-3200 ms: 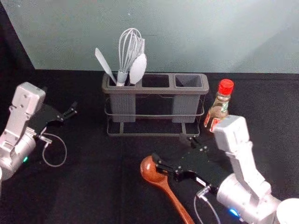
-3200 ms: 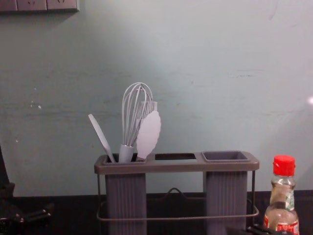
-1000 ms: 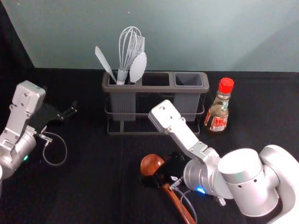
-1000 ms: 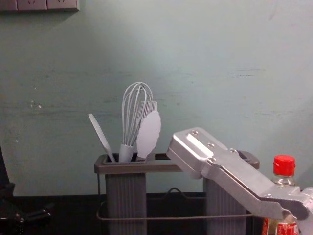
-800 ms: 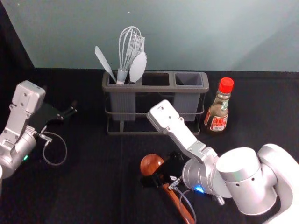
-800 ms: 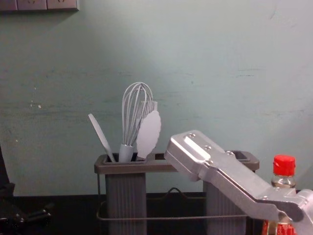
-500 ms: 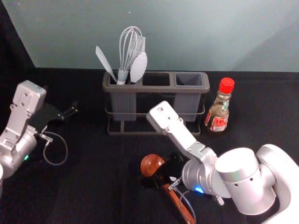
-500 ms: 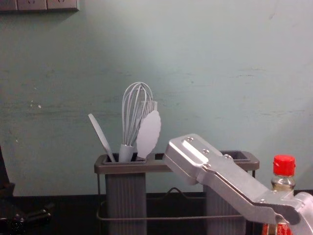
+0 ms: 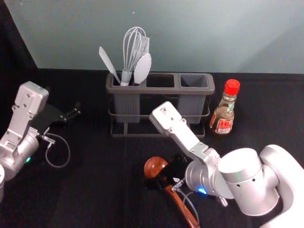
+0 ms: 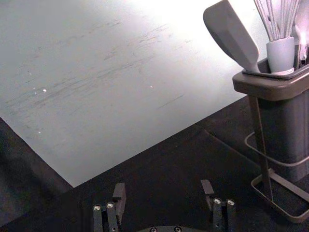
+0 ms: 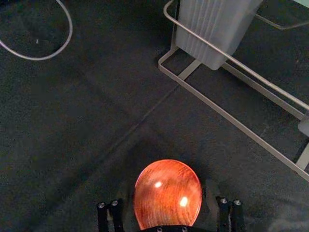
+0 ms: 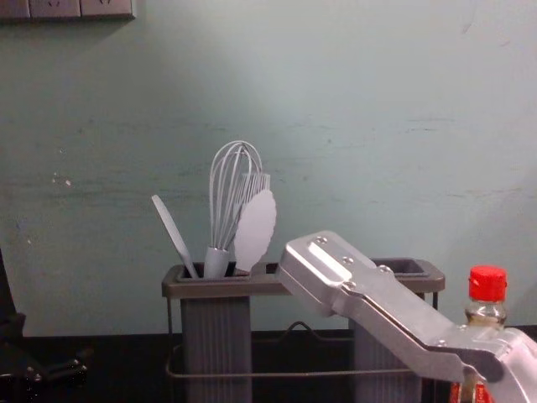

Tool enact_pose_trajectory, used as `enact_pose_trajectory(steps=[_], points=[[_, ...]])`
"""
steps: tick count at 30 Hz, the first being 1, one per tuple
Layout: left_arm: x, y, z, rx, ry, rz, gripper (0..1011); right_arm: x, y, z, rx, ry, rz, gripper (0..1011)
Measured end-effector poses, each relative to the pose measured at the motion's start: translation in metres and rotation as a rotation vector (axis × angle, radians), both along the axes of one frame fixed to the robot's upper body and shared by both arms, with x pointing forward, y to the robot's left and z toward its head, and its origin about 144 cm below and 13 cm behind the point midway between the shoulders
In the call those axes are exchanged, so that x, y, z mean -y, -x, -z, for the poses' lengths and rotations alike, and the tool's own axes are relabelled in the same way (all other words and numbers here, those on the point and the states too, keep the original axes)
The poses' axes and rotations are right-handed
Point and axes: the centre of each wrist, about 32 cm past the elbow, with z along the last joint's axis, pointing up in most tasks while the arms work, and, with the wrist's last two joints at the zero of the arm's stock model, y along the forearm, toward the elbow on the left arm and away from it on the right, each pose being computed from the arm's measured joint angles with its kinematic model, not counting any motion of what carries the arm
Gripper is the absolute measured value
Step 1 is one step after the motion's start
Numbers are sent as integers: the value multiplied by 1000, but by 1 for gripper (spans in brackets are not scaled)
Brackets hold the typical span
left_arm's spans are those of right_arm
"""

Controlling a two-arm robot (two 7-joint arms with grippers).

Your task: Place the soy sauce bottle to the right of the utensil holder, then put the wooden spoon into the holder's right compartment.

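Head view: working on the wooden spoon (image 9: 155,167), with the soy sauce bottle (image 9: 223,115) just right of the utensil holder (image 9: 160,90). Left wrist view: idling with the left hand (image 10: 163,184), fingers apart. Right wrist view: straddling the spoon's bowl with the right hand (image 11: 168,186), fingers apart, seemingly without contact. Calling next for closing, lifting, then turning upright over the right compartment (image 9: 194,81).
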Motion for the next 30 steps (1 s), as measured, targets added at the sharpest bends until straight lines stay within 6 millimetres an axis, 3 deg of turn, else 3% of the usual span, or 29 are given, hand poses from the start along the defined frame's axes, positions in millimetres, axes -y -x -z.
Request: enact_pose_trajectory(steps=[30], points=[[0, 0, 0, 0, 0, 0, 1011, -3, -4, 5, -4, 9, -3, 971]])
